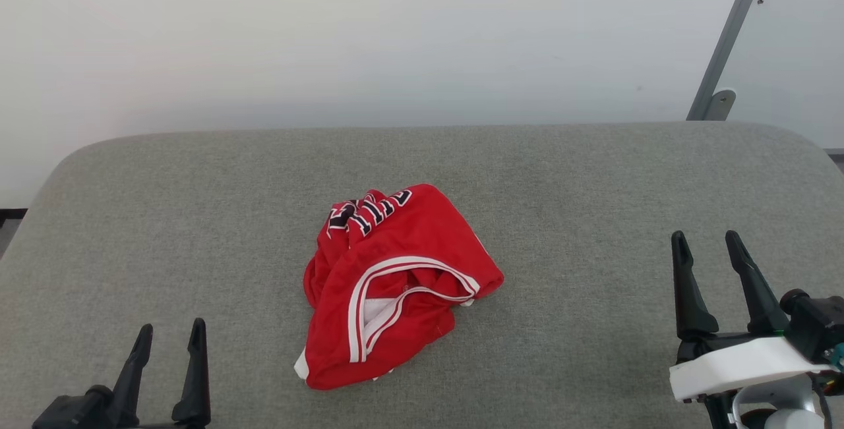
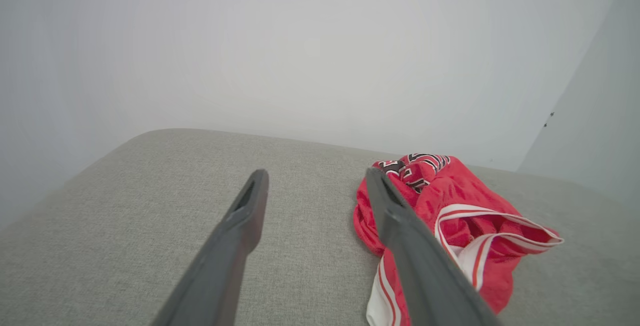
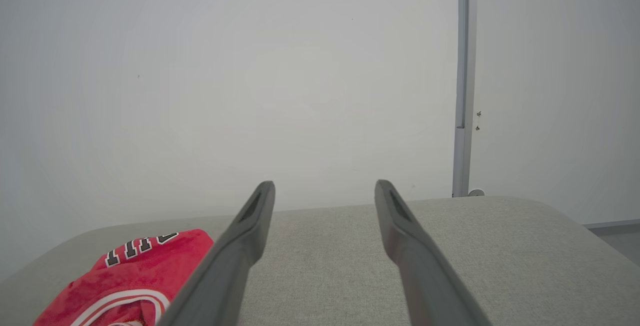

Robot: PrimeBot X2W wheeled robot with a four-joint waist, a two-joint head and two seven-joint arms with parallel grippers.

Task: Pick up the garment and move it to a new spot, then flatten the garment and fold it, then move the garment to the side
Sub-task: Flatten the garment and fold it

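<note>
Crumpled red garment, mid-cushion, white-striped trim uppermost

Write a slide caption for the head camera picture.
Crumpled red jersey on a grey padded surface, flanked by the open left gripper and open right gripper, neither touching it.

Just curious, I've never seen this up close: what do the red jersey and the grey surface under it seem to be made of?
The red jersey: probably a thin synthetic knit, faint sheen, since it crumples limply into soft folds. The grey surface: likely padded, matte woven upholstery; a flecked weave and rounded corners show.
</note>
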